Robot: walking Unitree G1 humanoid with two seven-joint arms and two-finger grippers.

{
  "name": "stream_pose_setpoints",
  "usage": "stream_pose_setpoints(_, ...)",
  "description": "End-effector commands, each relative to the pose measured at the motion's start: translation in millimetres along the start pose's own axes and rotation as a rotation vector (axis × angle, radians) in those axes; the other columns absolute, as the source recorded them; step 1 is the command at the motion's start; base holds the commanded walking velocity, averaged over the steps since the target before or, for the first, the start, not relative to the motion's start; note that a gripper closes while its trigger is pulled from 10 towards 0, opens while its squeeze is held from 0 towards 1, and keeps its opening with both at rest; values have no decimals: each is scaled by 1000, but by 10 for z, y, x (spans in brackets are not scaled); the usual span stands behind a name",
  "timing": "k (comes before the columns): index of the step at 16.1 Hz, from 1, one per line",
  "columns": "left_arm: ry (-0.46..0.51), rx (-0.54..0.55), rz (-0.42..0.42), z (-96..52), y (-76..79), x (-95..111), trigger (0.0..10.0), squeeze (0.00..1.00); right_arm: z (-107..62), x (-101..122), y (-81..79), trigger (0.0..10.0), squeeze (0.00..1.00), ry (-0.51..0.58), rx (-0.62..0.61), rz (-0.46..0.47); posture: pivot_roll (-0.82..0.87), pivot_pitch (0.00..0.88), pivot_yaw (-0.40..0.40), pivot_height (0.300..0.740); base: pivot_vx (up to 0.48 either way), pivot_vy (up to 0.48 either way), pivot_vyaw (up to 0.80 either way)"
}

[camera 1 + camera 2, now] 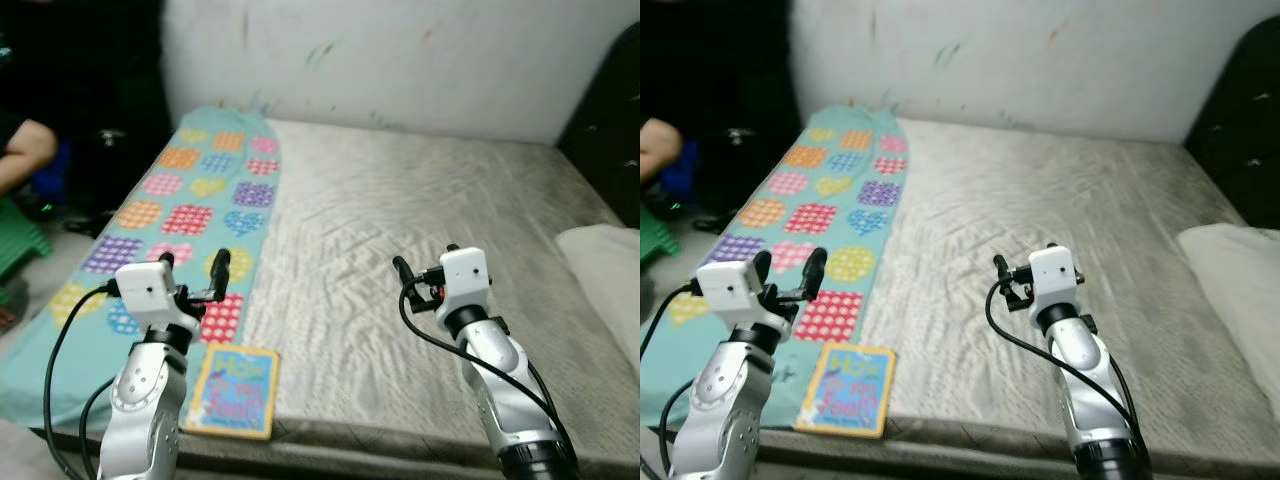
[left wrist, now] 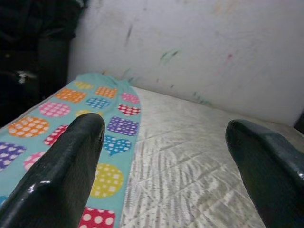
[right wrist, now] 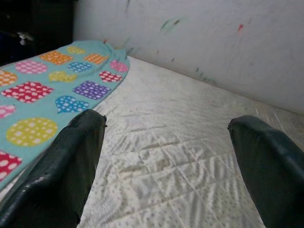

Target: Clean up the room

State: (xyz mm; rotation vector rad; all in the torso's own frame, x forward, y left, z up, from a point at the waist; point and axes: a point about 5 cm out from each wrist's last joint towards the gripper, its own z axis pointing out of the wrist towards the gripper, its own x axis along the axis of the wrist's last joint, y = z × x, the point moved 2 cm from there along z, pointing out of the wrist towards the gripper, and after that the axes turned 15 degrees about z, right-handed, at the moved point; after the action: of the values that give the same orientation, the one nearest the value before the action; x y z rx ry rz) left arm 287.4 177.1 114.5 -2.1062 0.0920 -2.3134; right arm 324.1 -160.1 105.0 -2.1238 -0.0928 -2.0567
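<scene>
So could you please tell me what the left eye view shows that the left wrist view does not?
The left eye view takes in the picture book at the mattress's near edge, the white pillow, a person's arm, and both arms with the left gripper and right gripper. The left wrist view gives a close look at the left gripper's open fingers. Both share the patterned turquoise blanket, the grey mattress and the marked white wall.

1. A book [image 1: 233, 391] lies at the near edge of the bed [image 1: 420, 200]. Its yellow-bordered blue cover carries large colourful lettering, too blurred to read.
2. No other text, label or number is legible.
</scene>
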Motion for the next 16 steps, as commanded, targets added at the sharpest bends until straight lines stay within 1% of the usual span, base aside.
stream_pose_setpoints(1, -21, 0, -19, 23, 31, -30, 10000, 0, 17, 47, 33, 10000, 0, 11, -9, -8, -60, 0, -53, 740, 0, 0, 0)
stream_pose_setpoints(3, -22, 6, -29, 24, 19, -33, 10000, 0, 17, 45, 30, 10000, 0, 9, -7, -9, -60, 0, -53, 740, 0, 0, 0)
stream_pose_setpoints(4, -19, -2, -24, 26, 29, -27, 10000, 0, 14, 45, 32, 10000, 0, 9, -7, -9, -60, 0, -53, 740, 0, 307, 0)
stream_pose_setpoints(5, -14, -9, -31, 30, 50, -17, 10000, 0, 13, 43, 31, 10000, 0, 8, -5, -8, -61, 0, -53, 740, 0, 480, 0)
stream_pose_setpoints(11, -8, 1, -38, 37, 48, -10, 10000, 0, 18, 41, 33, 10000, 0, 6, -2, -11, -64, 0, -55, 740, 0, 480, 0)
stream_pose_setpoints(16, 8, 11, -35, 35, 39, 10, 10000, 0, 32, 34, 8, 10000, 0, -1, 18, -17, -64, 0, -57, 740, 0, 0, 0)
